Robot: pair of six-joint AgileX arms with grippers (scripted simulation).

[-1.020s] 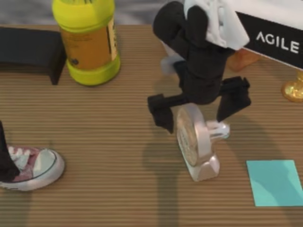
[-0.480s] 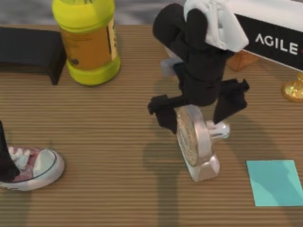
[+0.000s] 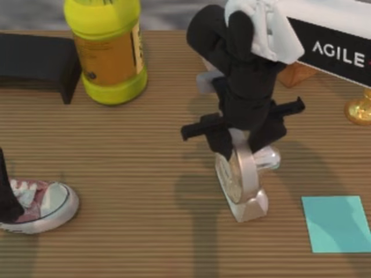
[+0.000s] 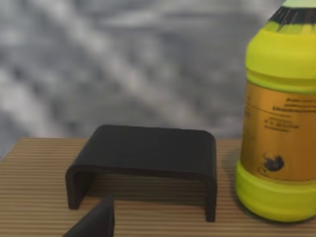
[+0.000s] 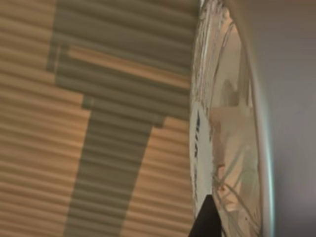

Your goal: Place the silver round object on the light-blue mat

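The silver round object (image 3: 246,171) stands on edge on its flared foot at the table's middle right, its speckled face (image 5: 227,123) turned left and its shiny stub toward the right. My right gripper (image 3: 242,145) comes down over its top and is shut on it, one dark fingertip (image 5: 207,219) pressed against the face. The light-blue mat (image 3: 336,223) lies flat near the front right corner, apart from the disc. My left gripper (image 3: 4,200) is parked at the far left edge, open, with one fingertip (image 4: 94,222) showing.
A yellow bottle (image 3: 110,52) and a black bridge-shaped stand (image 3: 37,61) sit at the back left. A sneaker (image 3: 43,205) lies at the front left. An orange-brown object partly hides behind the right arm; a gold object (image 3: 360,109) is at the right edge.
The right gripper's fingers, spread wide either side of the disc a second ago, have closed in onto it. The disc has barely shifted. The left arm has not moved.
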